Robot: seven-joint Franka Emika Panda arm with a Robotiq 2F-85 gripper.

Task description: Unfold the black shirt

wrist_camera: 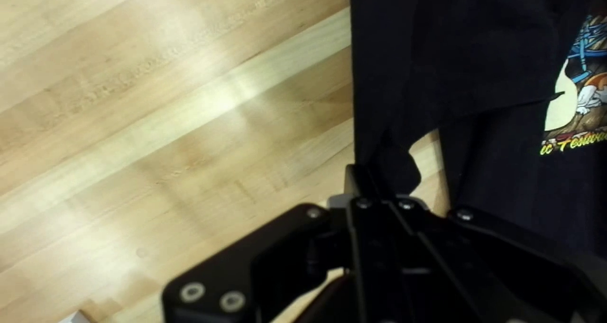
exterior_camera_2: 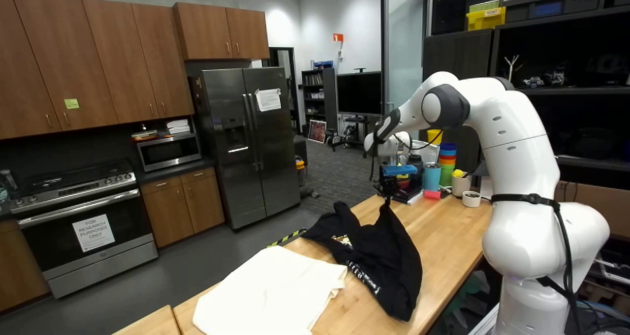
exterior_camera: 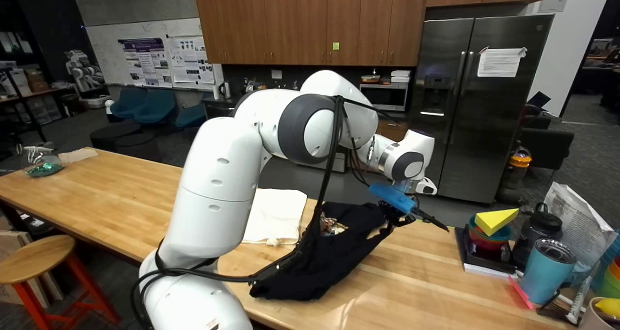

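Currently, the large black soft-fabric shirt [exterior_camera_2: 389,261] is on the pale wooden tabletop [exterior_camera_2: 453,231], just beside the cream-white cloth [exterior_camera_2: 270,290], with part of it held up off the surface. Long axis, in an exterior view: upper left to lower right, crosswise to the tabletop, lower end near the edge on the robot's side. The lifted part rises to a narrow peak pointing up. Multicoloured print [wrist_camera: 590,93] visible at the right of the wrist view. Black two-fingered gripper [wrist_camera: 363,171]: jaws together, clamped on a pinch of the shirt at that peak. White jointed arm [exterior_camera_2: 514,143]: raised, bent at the elbow, forearm sloping down over the tabletop, gripper directed downward.
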